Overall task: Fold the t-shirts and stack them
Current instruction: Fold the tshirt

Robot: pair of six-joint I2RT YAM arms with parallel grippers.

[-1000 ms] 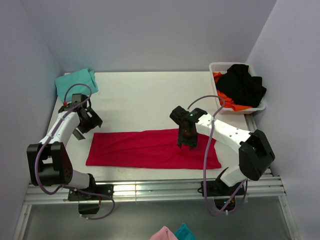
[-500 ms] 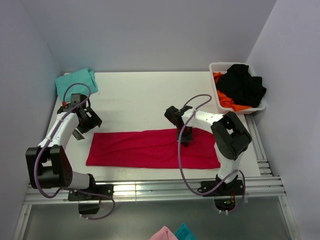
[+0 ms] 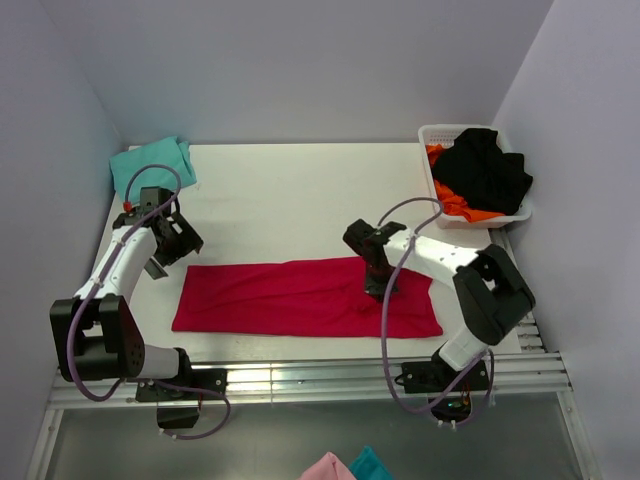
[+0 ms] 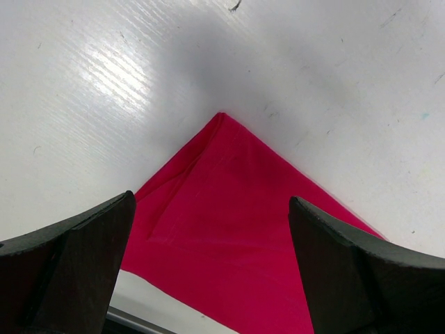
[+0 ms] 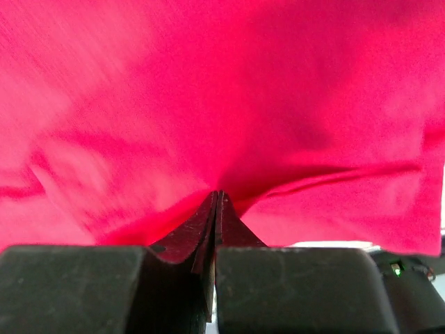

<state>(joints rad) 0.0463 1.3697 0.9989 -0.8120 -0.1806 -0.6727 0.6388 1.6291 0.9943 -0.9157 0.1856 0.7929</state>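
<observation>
The crimson-red t-shirt (image 3: 290, 298) lies flat as a long folded strip across the near half of the table. My right gripper (image 3: 378, 280) is down on its right part. In the right wrist view the jaws (image 5: 217, 195) are closed together with red cloth (image 5: 208, 90) puckered around their tip. My left gripper (image 3: 172, 245) is open and empty, just above the strip's far left corner. That corner (image 4: 229, 229) shows between its fingers (image 4: 76, 243). The teal t-shirt (image 3: 150, 163) lies folded at the back left corner.
A white basket (image 3: 438, 135) at the back right holds black (image 3: 485, 170) and orange clothes. Grey walls close the table's left, back and right sides. A metal rail runs along the near edge.
My right arm has swung its elbow around while its gripper came down onto the right part of the red shirt and closed. The left arm has barely moved.
</observation>
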